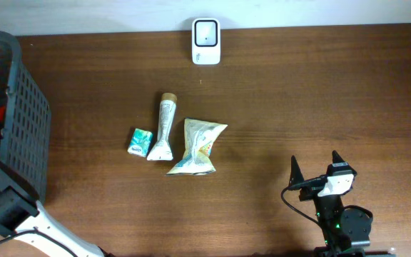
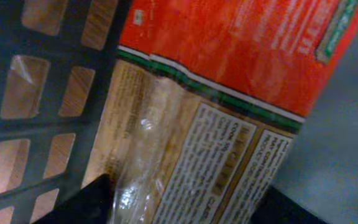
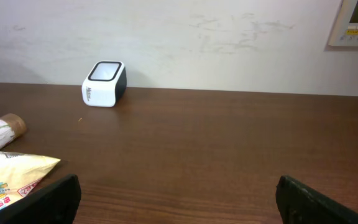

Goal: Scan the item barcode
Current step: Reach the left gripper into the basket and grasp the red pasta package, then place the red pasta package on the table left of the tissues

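A packet with a red printed top and a tan, text-covered lower part fills the left wrist view, lying inside the dark mesh basket. My left gripper has one dark finger on each side of the packet's lower end, closing on it. The white barcode scanner stands at the table's far edge, also in the right wrist view as a scanner against the wall. My right gripper hovers open at the near right over bare wood, its jaws wide apart and empty.
The basket stands at the table's left edge, with my left arm reaching into it. Mid-table lie a small green packet, a pale tube and a crinkled yellow bag.
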